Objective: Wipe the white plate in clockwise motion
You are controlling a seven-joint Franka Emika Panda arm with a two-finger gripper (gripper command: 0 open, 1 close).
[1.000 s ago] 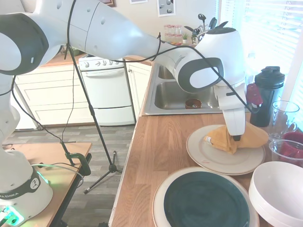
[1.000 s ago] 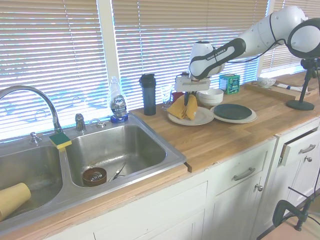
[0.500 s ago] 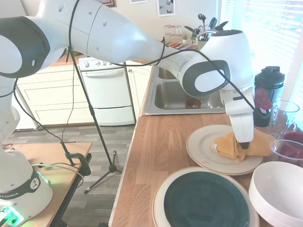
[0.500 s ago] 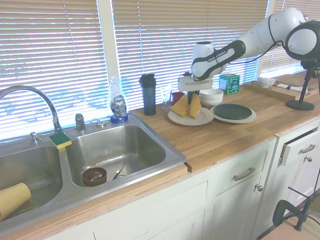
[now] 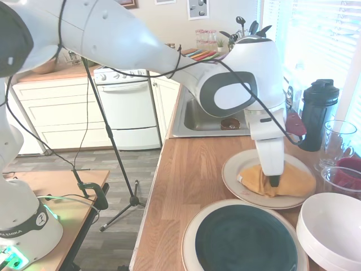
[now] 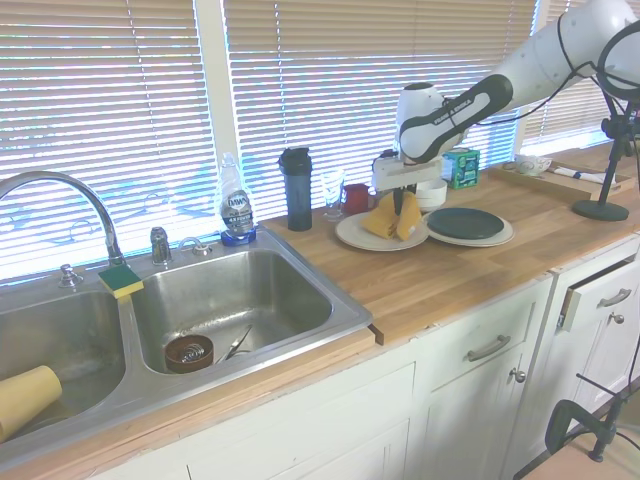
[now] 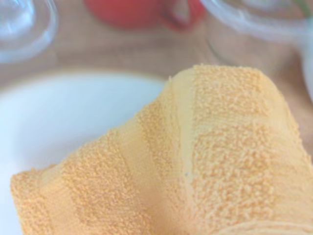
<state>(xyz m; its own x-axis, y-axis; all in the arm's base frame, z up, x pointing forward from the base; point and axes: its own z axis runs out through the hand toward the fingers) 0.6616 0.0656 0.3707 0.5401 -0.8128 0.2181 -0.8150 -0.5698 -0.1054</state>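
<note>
The white plate (image 5: 241, 169) lies on the wooden counter, between the sink and the teal-centred plate. An orange towel (image 5: 290, 182) is bunched on it, and my gripper (image 5: 274, 182) is shut on the towel, holding part of it up over the plate. From the other side the white plate (image 6: 358, 232) shows bare on its sink side, with the orange towel (image 6: 385, 216) bunched under the gripper (image 6: 398, 212). The wrist view is filled by the orange towel (image 7: 205, 156) over the white plate (image 7: 73, 117).
A plate with a dark teal centre (image 5: 243, 238) sits just in front of the white plate, a deep white bowl (image 5: 333, 226) to its right. A black shaker bottle (image 5: 317, 113), clear glass (image 5: 337, 138) and red cup (image 5: 351, 169) stand behind. The sink (image 5: 208, 113) lies beyond.
The gripper has dragged the towel across the plate, from the window side toward the teal plate and the counter's front, and the towel is still bunched up.
</note>
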